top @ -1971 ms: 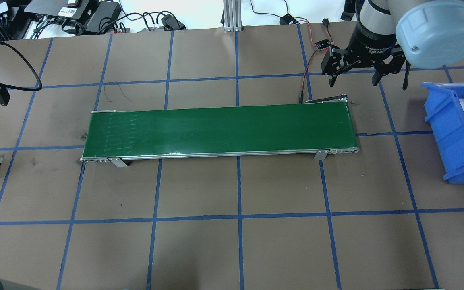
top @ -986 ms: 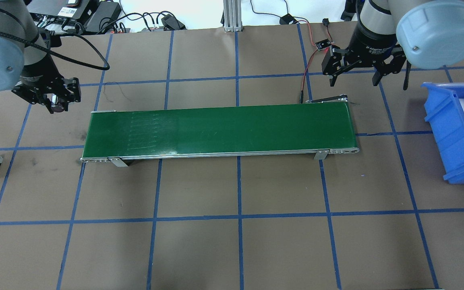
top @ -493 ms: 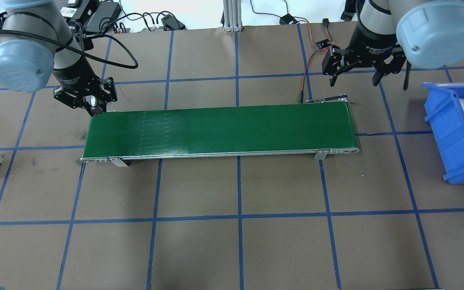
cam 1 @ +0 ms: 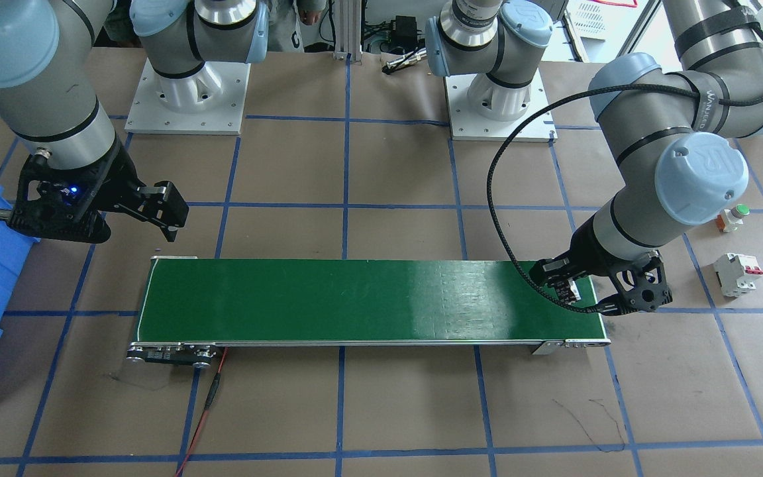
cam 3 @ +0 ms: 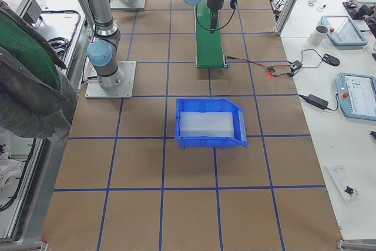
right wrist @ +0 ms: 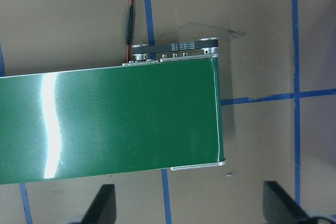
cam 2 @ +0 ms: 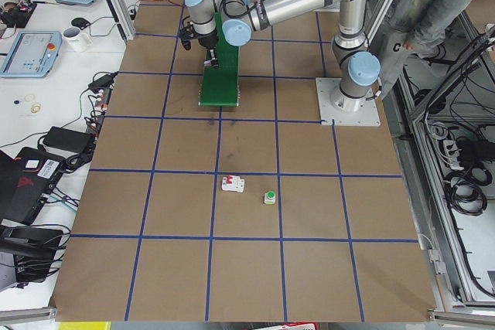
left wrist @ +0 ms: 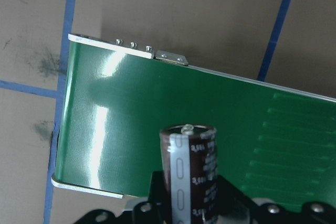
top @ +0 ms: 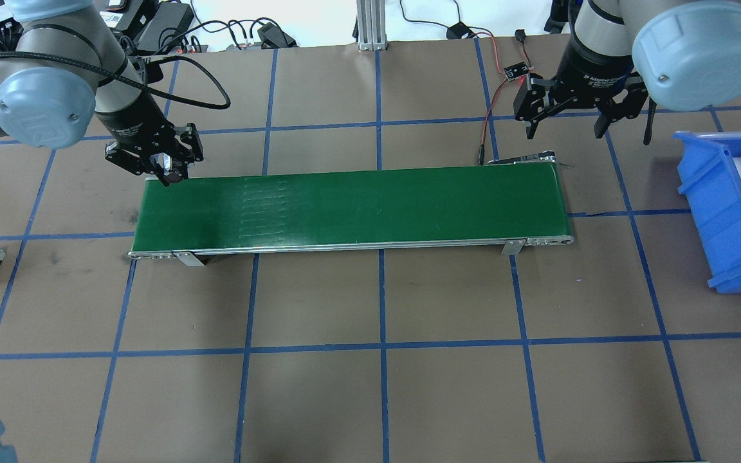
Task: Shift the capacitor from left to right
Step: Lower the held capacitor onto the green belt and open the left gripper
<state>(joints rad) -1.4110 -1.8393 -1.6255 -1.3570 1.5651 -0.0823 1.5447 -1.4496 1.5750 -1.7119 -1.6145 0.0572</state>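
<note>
Under the left hand (top: 168,172), now the belt (top: 351,207) edge; gripping the capacitor (left wrist: 189,174), newly arrived, ready to lower.

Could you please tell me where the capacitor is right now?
The capacitor is clamped in the left gripper. In the overhead view it sits at the far corner of the green conveyor belt, at the belt's left end.

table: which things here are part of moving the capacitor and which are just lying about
In the job: capacitor, held in the left gripper; green belt; open right gripper at the belt's other end; probably the blue bin.
Lying about: white breaker; green-capped button.
</note>
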